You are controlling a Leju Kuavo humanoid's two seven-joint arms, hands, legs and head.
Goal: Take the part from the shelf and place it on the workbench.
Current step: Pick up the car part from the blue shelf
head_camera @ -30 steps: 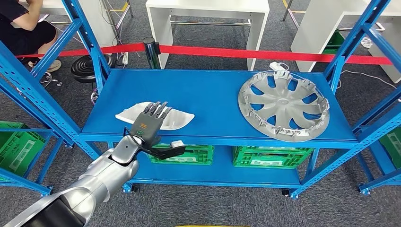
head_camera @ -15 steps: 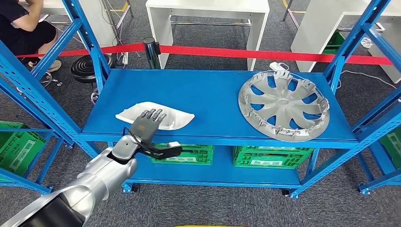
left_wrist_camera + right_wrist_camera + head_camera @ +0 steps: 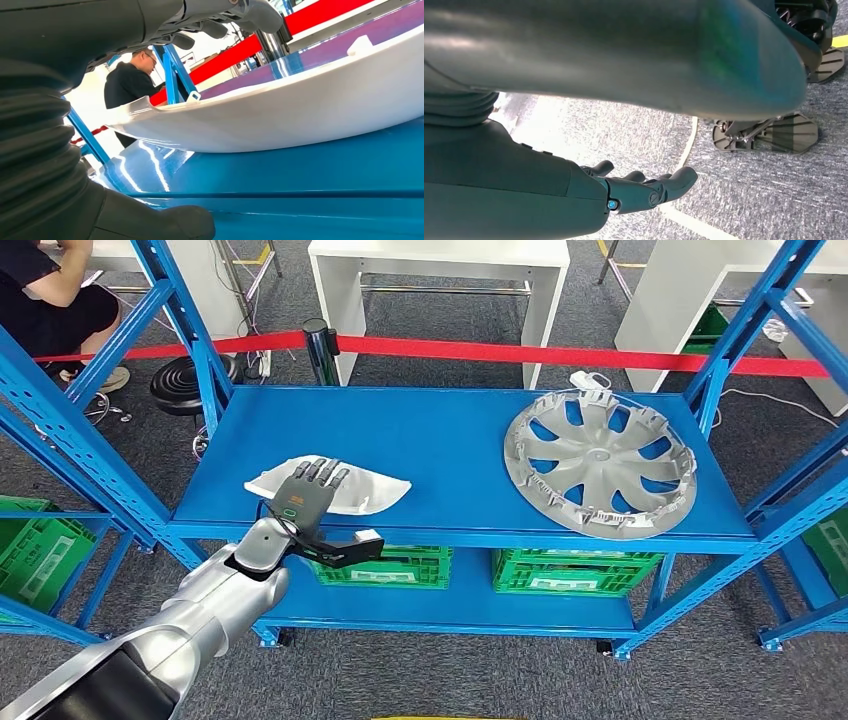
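A: On the top board of the blue steel shelf (image 3: 430, 440), what lies there?

B: The biggest thing is a round silver plastic wheel cover (image 3: 600, 462) with curved spokes, lying flat toward the right end. Toward the left front lies the white, shallow, boat-shaped plastic part (image 3: 372, 489), glossy, with pointed ends and a small tab along its edge. The two are well apart.

A: Where exactly is the white part?

B: Near the front edge of the top board, resting on it. From the left wrist view its smooth underside (image 3: 300, 115) curves up off the blue surface.

A: And the left hand (image 3: 305, 502)?

B: The silver left arm reaches up from below, the hand palm down over the part's left half. Its dark fingers (image 3: 325, 474) lie spread across the top of the part, while the thumb sticks out sideways below the shelf's front edge. Nothing is gripped.

A: The right hand (image 3: 644, 192)?

B: It hangs over grey carpet, fingers loosely curved and apart, holding nothing.
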